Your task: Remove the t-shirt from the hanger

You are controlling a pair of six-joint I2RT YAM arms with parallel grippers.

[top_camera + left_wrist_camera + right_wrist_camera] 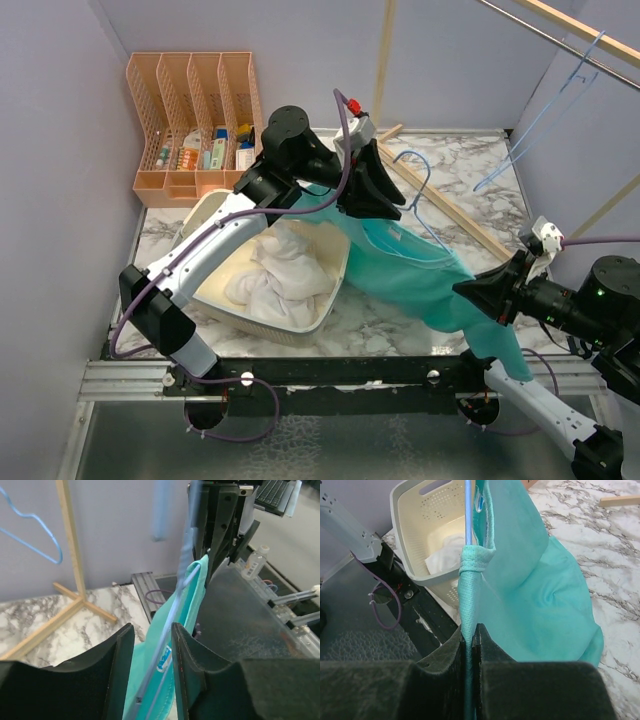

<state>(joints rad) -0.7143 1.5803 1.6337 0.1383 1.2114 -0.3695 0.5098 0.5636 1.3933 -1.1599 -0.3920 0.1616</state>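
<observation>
- Stretched in the air between the two arms, the teal t-shirt [420,275] hangs on its blue hanger [468,510] over the marble table [470,170], just right of the basket
- The right gripper [471,635] has its jaws pressed together on a bunched strip of the cloth, below where the hanger's wire runs into it
- The left gripper [151,630] sits at the upper end near the hook; its fingers [120,655] stand a little apart with wire and cloth between them, and I cannot tell whether they pinch
- A cream basket [335,290] holding white cloth [285,275] lies under the left arm
- An orange organiser [190,80] stands at the back left
</observation>
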